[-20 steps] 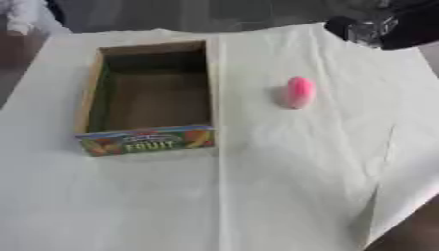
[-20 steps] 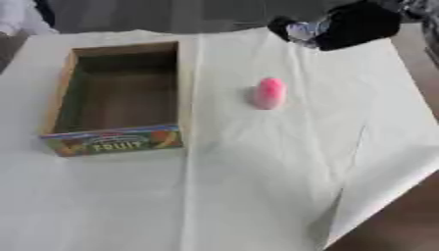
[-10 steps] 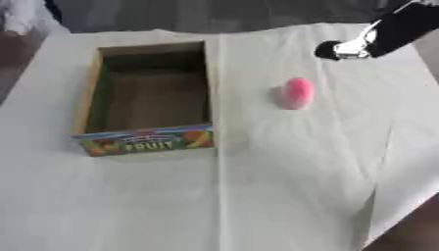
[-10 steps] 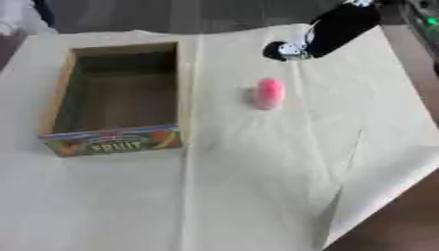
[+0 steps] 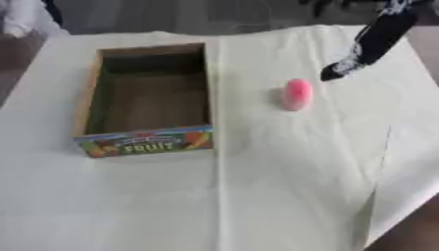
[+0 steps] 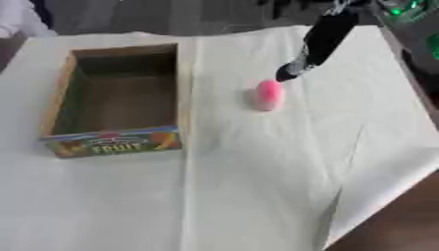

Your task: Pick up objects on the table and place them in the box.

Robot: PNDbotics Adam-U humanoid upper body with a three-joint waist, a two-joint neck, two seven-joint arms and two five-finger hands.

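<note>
A pink oval object [image 5: 297,94] lies on the white cloth to the right of an open cardboard box [image 5: 85,98] with a colourful FRUIT label on its near wall. The box's inside looks bare. My right hand [image 5: 343,68] reaches down from the upper right, dark and blurred, with its fingers stretched out straight. Its tip hangs just up and to the right of the pink object, apart from it and holding nothing. My left hand shows in neither view.
The white cloth [image 5: 257,196] covers the table, with a raised fold [image 5: 379,162] running down its right side. The table's edge cuts across the lower right corner. The green lights [image 6: 411,19] at the far right are on my own right hand.
My right hand has come down, ending close beside the pink object. The box and the pink object have not moved.
</note>
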